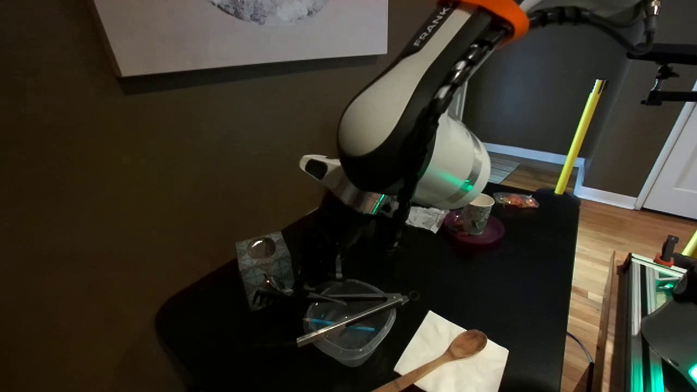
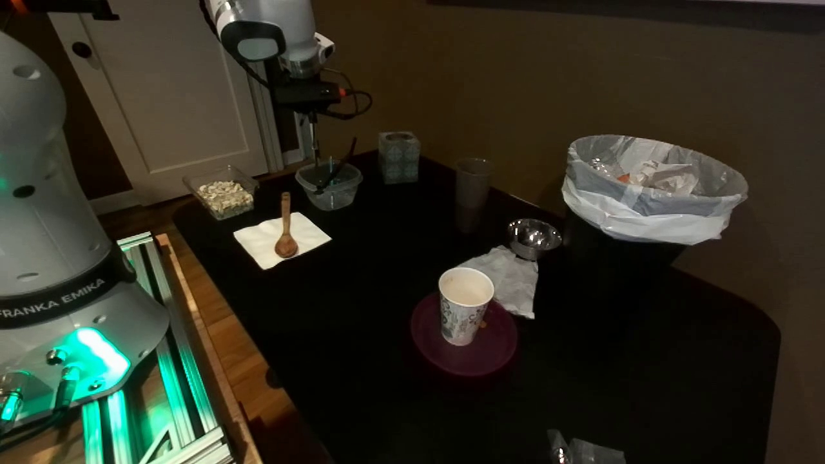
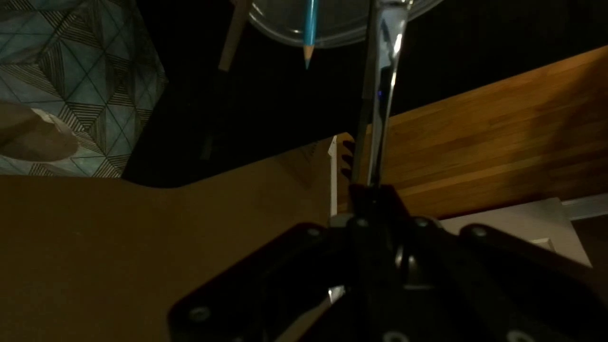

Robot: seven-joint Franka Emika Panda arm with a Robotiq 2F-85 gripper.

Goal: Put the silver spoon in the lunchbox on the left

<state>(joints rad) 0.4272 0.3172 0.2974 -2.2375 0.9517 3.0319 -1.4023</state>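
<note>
My gripper (image 3: 375, 192) is shut on the silver spoon (image 3: 384, 90); the far end of the spoon leaves the top of the wrist view. In an exterior view the gripper (image 2: 313, 118) points down, with the spoon (image 2: 315, 138) hanging upright to the rim of the clear plastic lunchbox (image 2: 338, 197). I cannot tell whether its tip is inside. The lunchbox also shows in an exterior view (image 1: 354, 354) and in the wrist view (image 3: 273, 34). Metal tongs with black heads (image 1: 354, 322) lie across it. A blue pencil (image 3: 310, 23) rests in it. The gripper is dark in an exterior view (image 1: 321, 272).
A patterned tissue box (image 2: 398, 161) stands beside the lunchbox. A wooden spoon (image 2: 286, 222) lies on a white napkin (image 2: 258, 241). A clear tray of pale pieces (image 2: 240, 209) sits near the table edge. A grey cup (image 2: 472, 193) and a bin (image 2: 644, 219) stand farther away.
</note>
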